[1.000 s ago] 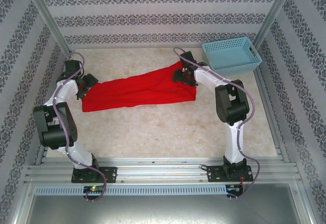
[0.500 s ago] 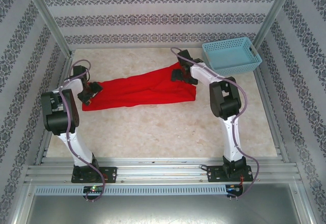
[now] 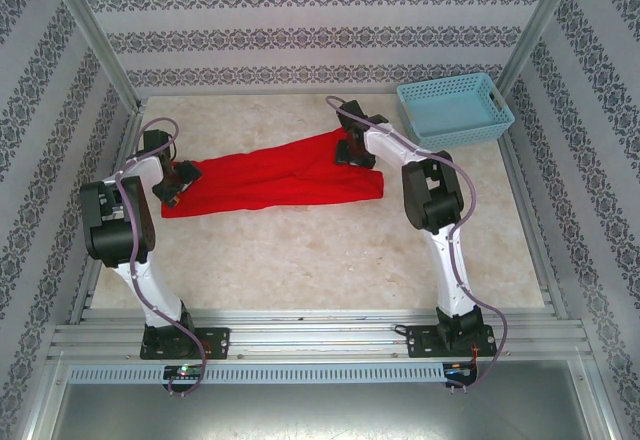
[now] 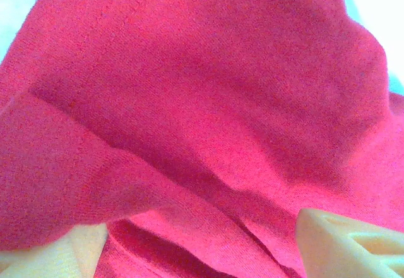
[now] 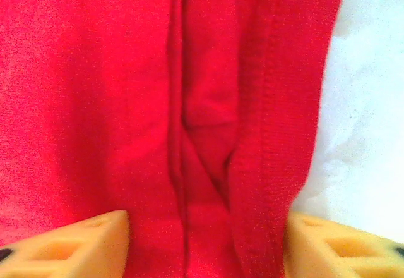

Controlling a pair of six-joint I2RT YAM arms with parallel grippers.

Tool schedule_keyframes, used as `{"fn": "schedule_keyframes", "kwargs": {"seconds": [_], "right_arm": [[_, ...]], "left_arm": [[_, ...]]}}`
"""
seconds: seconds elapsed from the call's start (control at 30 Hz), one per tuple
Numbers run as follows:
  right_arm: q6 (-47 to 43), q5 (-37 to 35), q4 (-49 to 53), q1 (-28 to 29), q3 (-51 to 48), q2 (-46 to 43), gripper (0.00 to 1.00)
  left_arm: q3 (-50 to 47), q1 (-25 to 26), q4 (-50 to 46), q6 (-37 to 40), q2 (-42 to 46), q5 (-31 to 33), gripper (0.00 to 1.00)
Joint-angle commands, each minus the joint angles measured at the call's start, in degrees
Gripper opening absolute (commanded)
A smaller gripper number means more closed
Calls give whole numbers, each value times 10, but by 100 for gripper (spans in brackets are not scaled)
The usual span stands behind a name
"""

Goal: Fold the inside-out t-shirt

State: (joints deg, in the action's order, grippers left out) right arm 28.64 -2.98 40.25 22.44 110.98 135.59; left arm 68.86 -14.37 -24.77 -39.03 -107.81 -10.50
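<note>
The t-shirt [image 3: 275, 182] lies stretched in a long band across the far surface [image 3: 300, 260]. The left gripper [image 4: 202, 240] at its left end stands released and the right gripper [image 5: 205, 227] is closing over a hemmed edge, both astride cloth. Each should probably pinch every layer before lifting.

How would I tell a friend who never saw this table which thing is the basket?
Look at the pale marbled table, then its far right corner. There sits a light blue, lattice-walled basket. It is the only blue thing, lying apart from the long red t-shirt in the middle.
</note>
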Motion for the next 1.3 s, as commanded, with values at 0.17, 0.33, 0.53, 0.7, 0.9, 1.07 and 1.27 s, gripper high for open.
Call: {"fn": "schedule_keyframes", "kwargs": {"seconds": [0.17,0.33,0.53,0.7,0.9,1.07,1.27], "right_arm": [[19,36,-38,12,-100,-40,14],[21,17,-84,-12,-221,-144,0],[-25,-47,-85,-32,-324,-274,0],[-68,-101,-71,-32,-377,-350,0],[-107,-153,-52,-21,-379,-396,0],[-131,-178,-32,-7,-354,-399,0],[-167,-237,-2,-1,-326,-413,0]], "left_arm": [[-61,-7,4,-10,17,-4,80],[-109,0,19,-16,54,-28,80],[-167,49,7,-18,158,-34,80],[-188,82,-20,-20,247,-24,82],[-165,86,-39,5,258,-1,81],[-129,160,-52,13,238,11,76],[-107,201,-50,1,189,44,73]]}}
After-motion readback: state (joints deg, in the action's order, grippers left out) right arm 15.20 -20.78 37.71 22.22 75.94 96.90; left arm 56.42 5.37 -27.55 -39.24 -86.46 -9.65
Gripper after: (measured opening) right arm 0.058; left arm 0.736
